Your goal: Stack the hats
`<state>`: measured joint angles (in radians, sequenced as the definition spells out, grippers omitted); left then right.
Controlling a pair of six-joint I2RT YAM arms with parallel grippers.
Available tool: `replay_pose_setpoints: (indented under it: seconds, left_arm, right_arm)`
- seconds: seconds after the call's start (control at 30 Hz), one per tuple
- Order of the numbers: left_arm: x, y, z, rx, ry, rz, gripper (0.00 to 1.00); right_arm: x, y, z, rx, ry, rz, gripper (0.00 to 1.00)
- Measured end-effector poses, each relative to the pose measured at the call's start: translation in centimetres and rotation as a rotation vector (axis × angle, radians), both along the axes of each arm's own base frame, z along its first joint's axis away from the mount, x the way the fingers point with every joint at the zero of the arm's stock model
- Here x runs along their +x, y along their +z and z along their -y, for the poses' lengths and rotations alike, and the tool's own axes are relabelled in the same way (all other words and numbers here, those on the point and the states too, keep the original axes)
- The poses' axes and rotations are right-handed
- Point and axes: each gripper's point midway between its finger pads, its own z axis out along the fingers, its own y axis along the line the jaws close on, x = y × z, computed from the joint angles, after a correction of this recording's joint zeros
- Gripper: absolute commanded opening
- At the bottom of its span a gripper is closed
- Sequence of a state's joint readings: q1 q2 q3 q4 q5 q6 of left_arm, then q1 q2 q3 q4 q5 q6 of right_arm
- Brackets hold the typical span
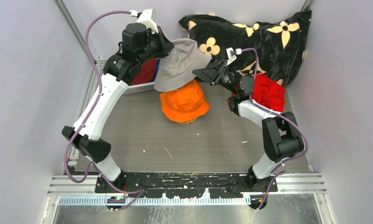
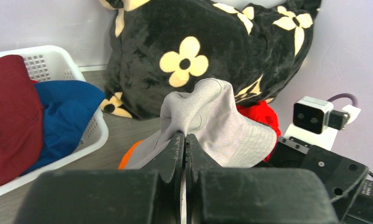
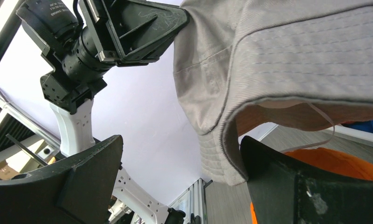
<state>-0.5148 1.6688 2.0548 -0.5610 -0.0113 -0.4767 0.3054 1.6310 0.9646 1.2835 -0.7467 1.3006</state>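
The stack is barely begun: the orange hat (image 1: 184, 105) sits alone mid-counter (image 1: 175, 144). The left gripper (image 2: 184, 140), clamped shut on a fold of the grey hat (image 1: 180, 65), holds it in the air over the orange one's far edge. The right gripper (image 3: 182, 154) stands wide open beside its brim, holding nothing. The bright red hat (image 1: 268, 92) at the right and the dark red hat (image 2: 10, 116) and blue hat (image 2: 65, 112) in the basket (image 2: 49, 63), far left, are not yet stacked.

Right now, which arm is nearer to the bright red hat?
Right. The bright red hat lies close beside the right arm. The left arm is far on the other side, with the left gripper shut on the grey hat.
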Motion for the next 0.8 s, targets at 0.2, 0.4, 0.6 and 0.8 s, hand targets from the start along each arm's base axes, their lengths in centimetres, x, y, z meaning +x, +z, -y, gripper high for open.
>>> replay_pose_setpoints:
  seconds: [0.2, 0.4, 0.6, 0.8]
  left_arm:
    - [0.8, -1.2, -0.6, 0.045, 0.023, -0.012, 0.0]
    - [1.8, -1.9, -2.3, 0.064, 0.061, -0.021, 0.0]
    - [2.4, -5.1, -2.8, 0.096, 0.071, -0.085, 0.0]
    - [1.7, -8.8, -2.7, 0.12, 0.05, -0.161, 0.0]
  right_arm:
    - [0.1, -0.7, -0.6, -0.016, 0.011, -0.011, 1.0]
    - [0.9, -2.1, -1.8, -0.028, 0.032, -0.044, 1.0]
    - [0.7, -2.8, -2.2, -0.034, 0.046, -0.054, 1.0]
    - [0.0, -4.7, -2.0, -0.054, 0.051, -0.102, 1.0]
